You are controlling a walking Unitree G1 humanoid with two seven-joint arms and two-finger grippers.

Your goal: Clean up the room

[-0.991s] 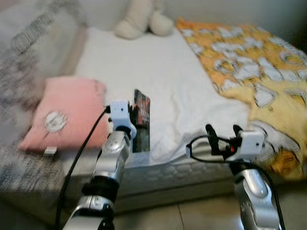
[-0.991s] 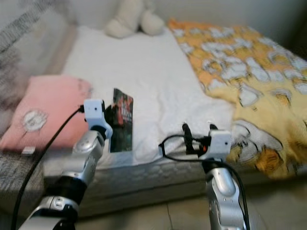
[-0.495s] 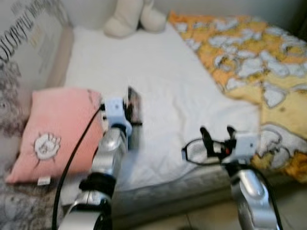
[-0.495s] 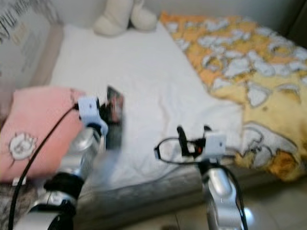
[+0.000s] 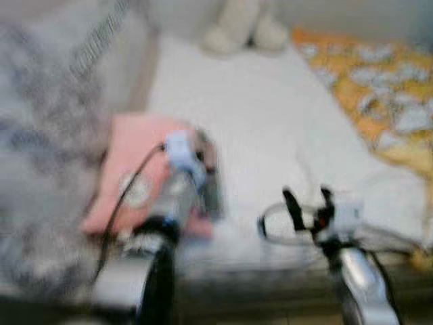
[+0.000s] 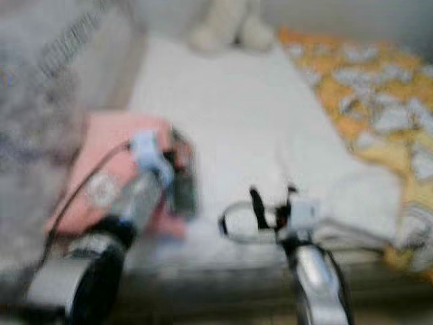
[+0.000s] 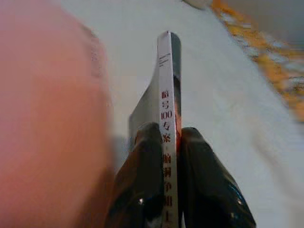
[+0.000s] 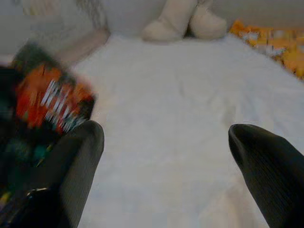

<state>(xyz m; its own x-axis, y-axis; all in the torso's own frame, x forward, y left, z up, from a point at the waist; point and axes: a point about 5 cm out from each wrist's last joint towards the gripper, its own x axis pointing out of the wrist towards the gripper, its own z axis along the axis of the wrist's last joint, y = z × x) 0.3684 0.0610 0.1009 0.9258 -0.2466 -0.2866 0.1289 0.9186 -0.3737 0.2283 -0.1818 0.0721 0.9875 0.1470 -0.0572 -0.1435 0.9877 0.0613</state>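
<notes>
My left gripper is shut on a thin book, held upright by its spine over the near edge of the bed. The same book hangs dark beside the pink pillow in the blurred eye views, and its red and dark cover also faces the right wrist camera. My right gripper is open with nothing between its fingers, above the white sheet near the bed's front edge.
A cream plush toy sits at the head of the bed. An orange and yellow patterned blanket covers the right side. A grey patterned blanket or cushion lies to the left.
The whole view has swung and blurred, so the camera has turned left. The book stays held in the left gripper, now beside the pink pillow. The right gripper stays open.
</notes>
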